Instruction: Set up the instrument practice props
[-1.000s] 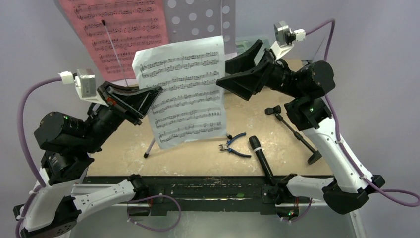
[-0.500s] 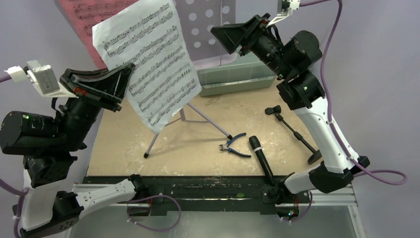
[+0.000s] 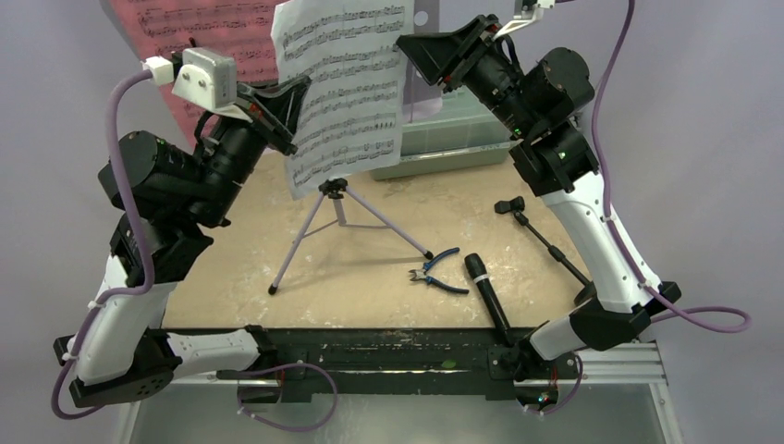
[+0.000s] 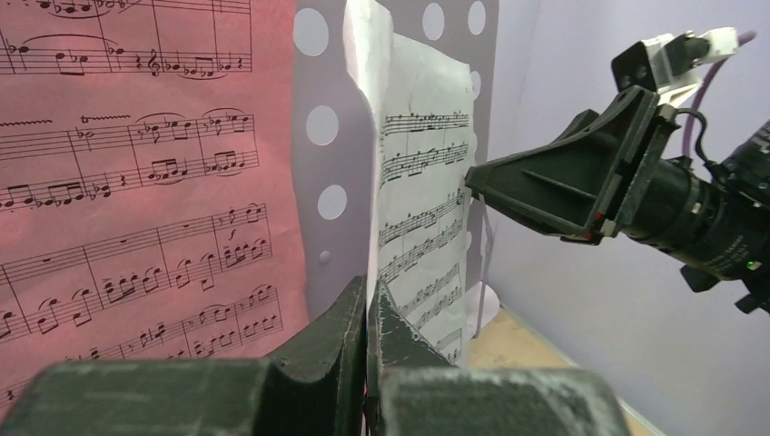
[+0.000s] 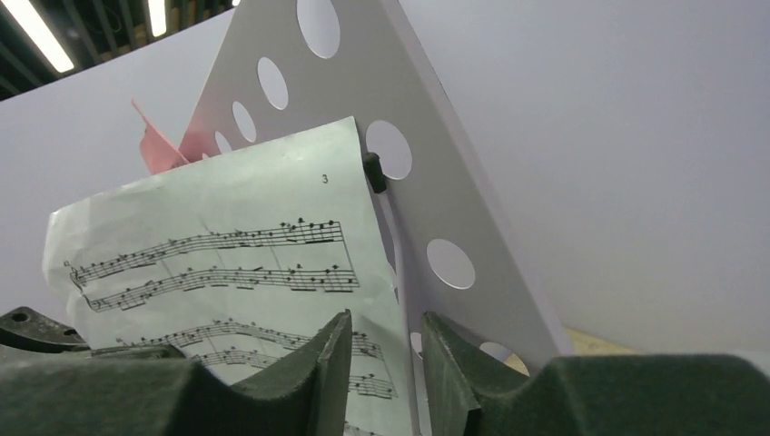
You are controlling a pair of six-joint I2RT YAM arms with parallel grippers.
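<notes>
My left gripper (image 3: 294,100) is shut on the left edge of the white sheet of music (image 3: 342,83) and holds it upright against the right half of the pale lilac perforated music stand (image 3: 333,215). The left wrist view shows the shut jaws (image 4: 368,300) on the sheet (image 4: 422,209), beside the pink sheet (image 4: 136,182) on the stand (image 4: 318,182). My right gripper (image 3: 414,51) is open at the sheet's right edge; its jaws (image 5: 386,327) straddle the sheet's edge and the stand's thin page-holding arm. The black microphone (image 3: 487,294) and the black round-based stand (image 3: 550,248) lie on the table.
Blue-handled pliers (image 3: 436,270) lie by the tripod's right leg. A translucent green toolbox (image 3: 444,139) stands at the back behind the music stand. The pink sheet (image 3: 176,37) fills the stand's left half.
My left gripper has carried the white sheet up, from in front of the tripod to the stand's right half. My right gripper has risen and now sits at the sheet's right edge.
</notes>
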